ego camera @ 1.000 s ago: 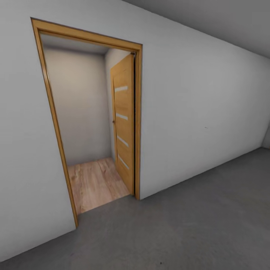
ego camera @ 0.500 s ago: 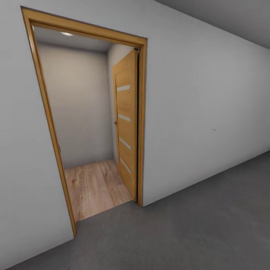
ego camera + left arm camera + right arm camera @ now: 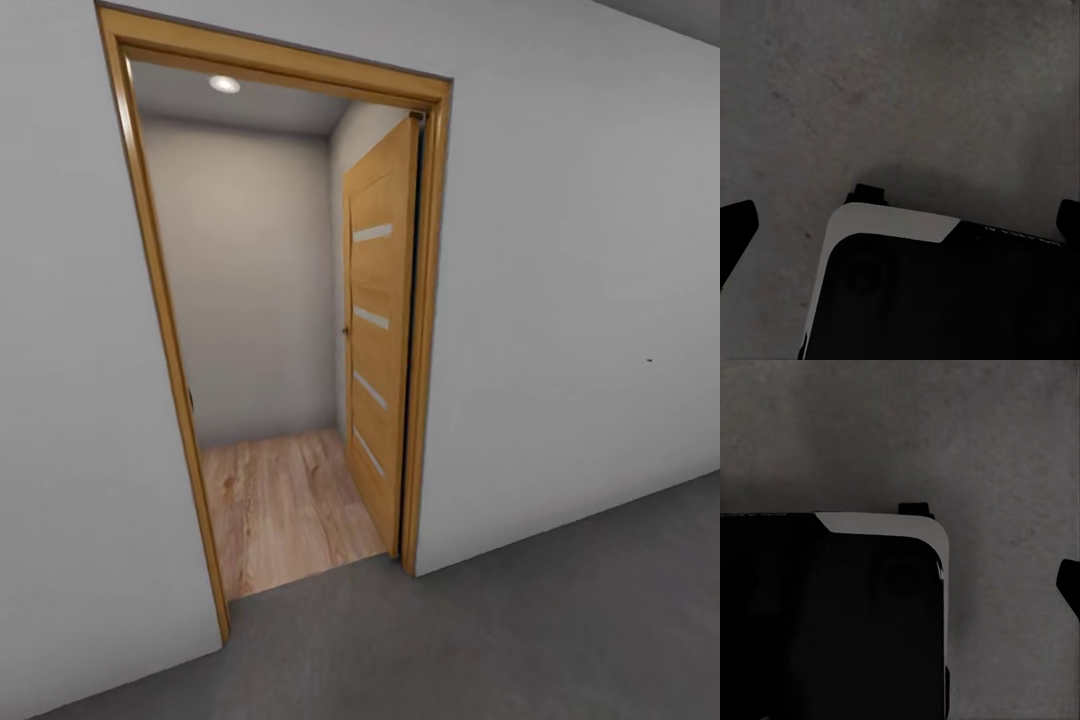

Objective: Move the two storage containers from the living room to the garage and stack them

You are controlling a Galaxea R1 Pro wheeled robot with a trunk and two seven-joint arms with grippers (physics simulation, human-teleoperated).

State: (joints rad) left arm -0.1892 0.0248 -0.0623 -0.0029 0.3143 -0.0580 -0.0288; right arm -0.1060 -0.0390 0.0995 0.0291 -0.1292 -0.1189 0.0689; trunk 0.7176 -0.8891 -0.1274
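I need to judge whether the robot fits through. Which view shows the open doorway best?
The head view: the wooden door frame and the open door show whole, with wood planks beyond. Both wrist views look down at the concrete floor, giving nothing of the doorway.

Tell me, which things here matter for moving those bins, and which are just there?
Part of the job:
- dark grey concrete floor of the garage
- left end effector, fingers wide apart, holding nothing

Just there:
- open wooden door
- door frame
- wood plank floor beyond the doorway
- white wall
- ceiling light
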